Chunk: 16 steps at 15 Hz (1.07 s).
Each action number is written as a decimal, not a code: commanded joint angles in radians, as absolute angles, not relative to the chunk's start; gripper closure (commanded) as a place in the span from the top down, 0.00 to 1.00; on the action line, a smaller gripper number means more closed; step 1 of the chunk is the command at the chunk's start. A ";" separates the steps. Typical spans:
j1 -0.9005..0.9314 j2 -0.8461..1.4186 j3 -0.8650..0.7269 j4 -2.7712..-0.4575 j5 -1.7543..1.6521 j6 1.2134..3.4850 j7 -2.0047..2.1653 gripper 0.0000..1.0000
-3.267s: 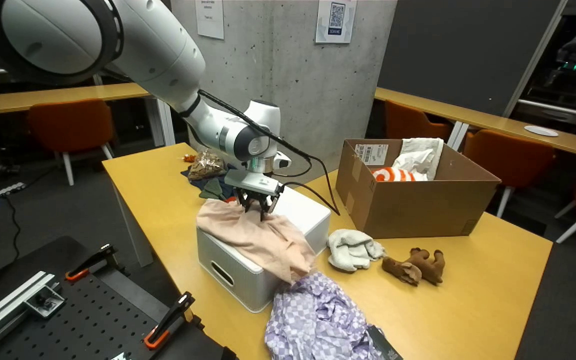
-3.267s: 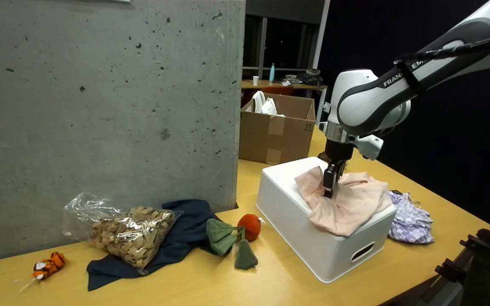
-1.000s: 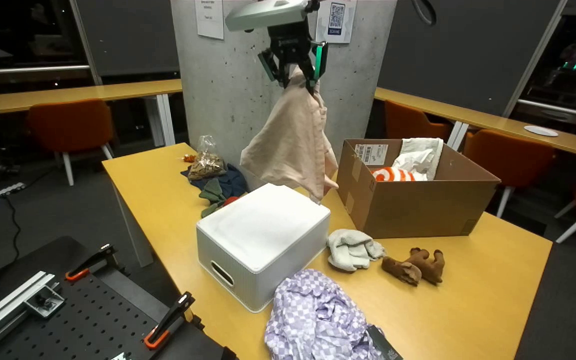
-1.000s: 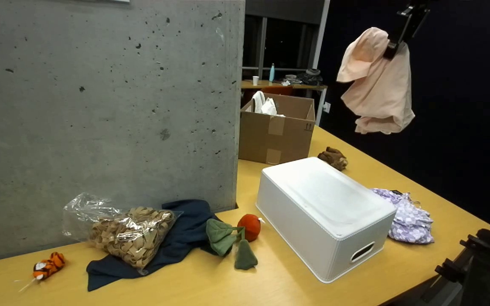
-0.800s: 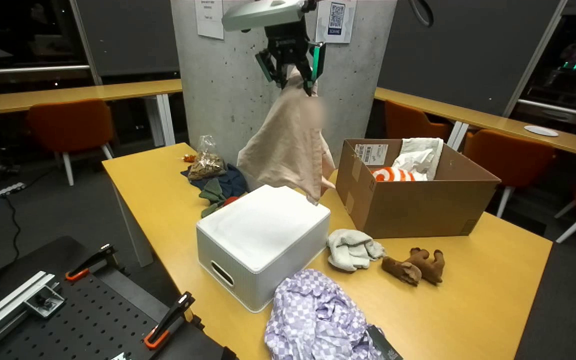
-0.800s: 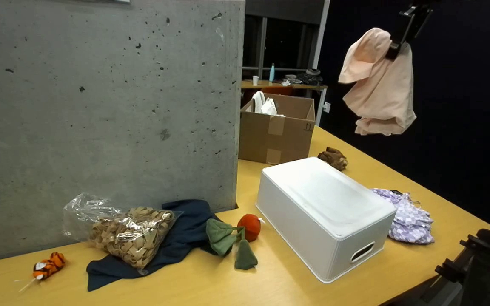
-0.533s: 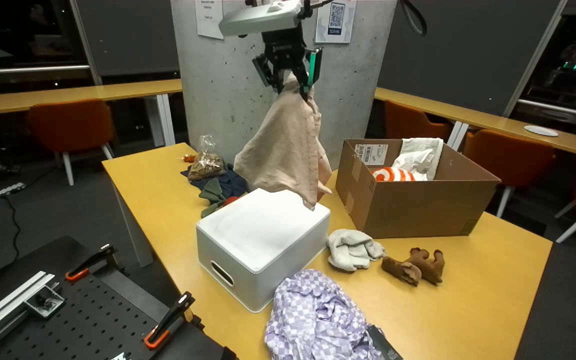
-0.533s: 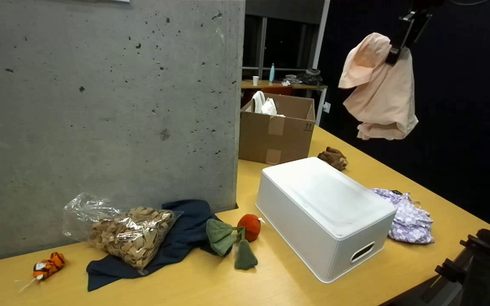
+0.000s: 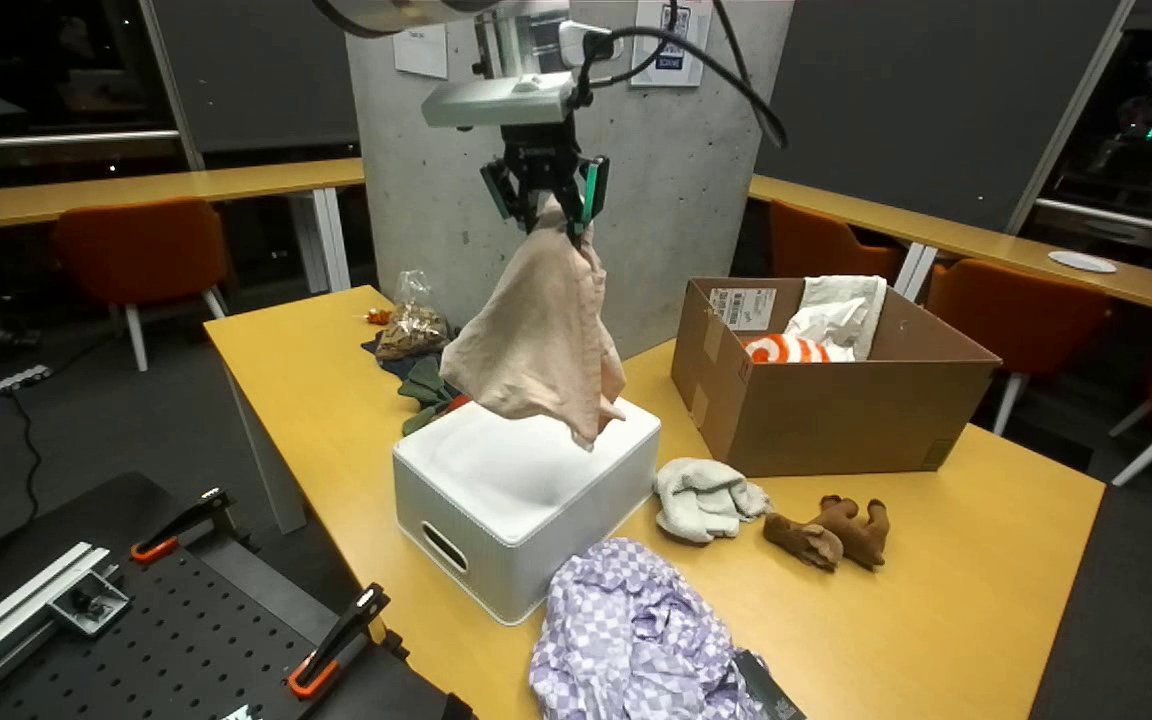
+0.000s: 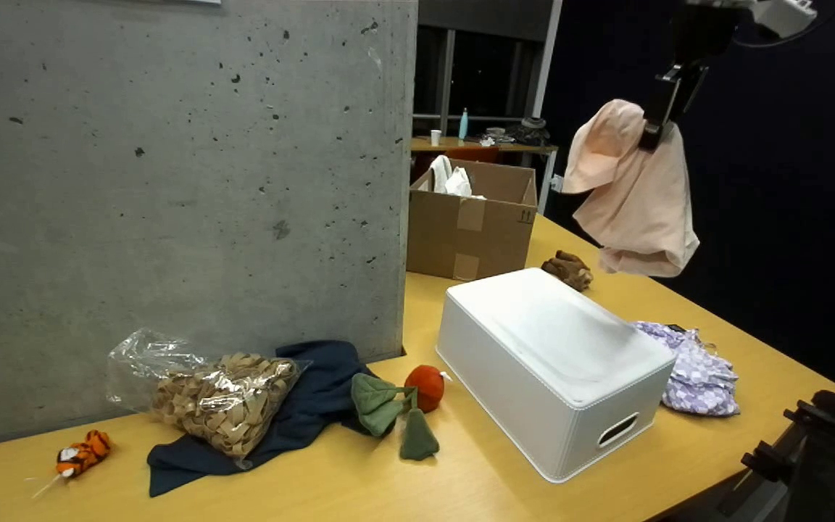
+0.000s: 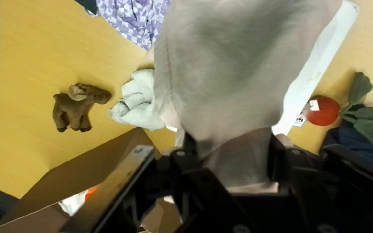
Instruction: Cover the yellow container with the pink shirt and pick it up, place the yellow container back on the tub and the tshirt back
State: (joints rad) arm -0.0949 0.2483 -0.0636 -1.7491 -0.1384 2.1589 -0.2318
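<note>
You had a brightly lit table, the floor beyond its edges dim. Glare speckled the plastic bag, and a soft shadow smudged the top of the tub. In your wrist view, the pink shirt was blurred and shaded grey.

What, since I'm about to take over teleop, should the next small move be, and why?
Probably lower the gripper a little toward the tub, without letting go. It grips the pink shirt, whose lower edge hangs clear of the tub in an exterior view. The yellow container isn't visible and may be bundled inside, so releasing from up here could drop it.
</note>
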 commanded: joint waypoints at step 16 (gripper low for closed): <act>-0.069 0.792 -0.037 -1.523 -0.137 2.160 -0.228 0.24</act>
